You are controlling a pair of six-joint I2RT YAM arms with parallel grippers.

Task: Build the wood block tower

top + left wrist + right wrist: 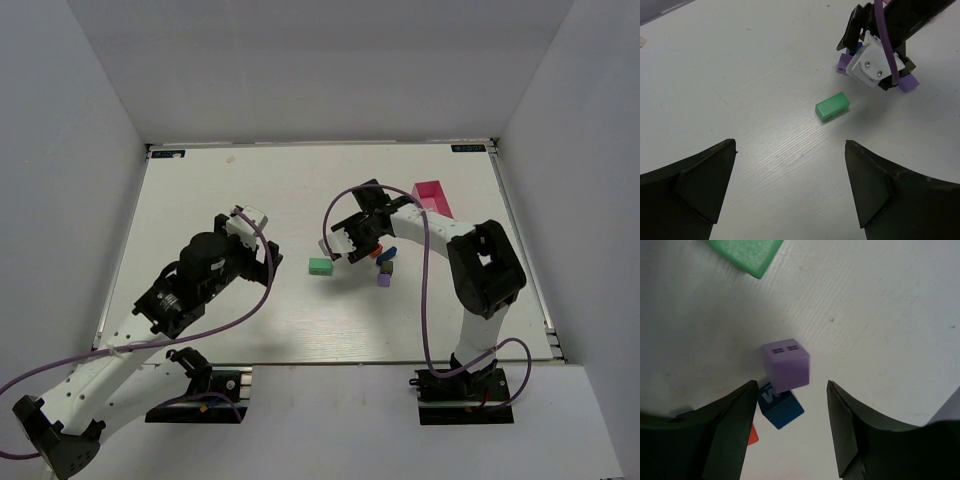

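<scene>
From above, my left arm reaches high above the table toward the green block (320, 266), with my left gripper (262, 250) spread wide and empty. My right arm folds down over the wood block tower (384, 266), a loose cluster just right of the green block.

On my left wrist, the green block lies flat ahead, right of centre between my parted fingers.

On my right wrist, my right gripper (790, 425) is open and holds nothing. A purple cube (786, 365) overlaps a dark blue block (782, 407), and the green block lies beyond them.

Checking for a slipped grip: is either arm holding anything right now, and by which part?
Nothing is held. The left gripper is open and empty; the right gripper is open too, its fingers clear of the purple cube.
</scene>
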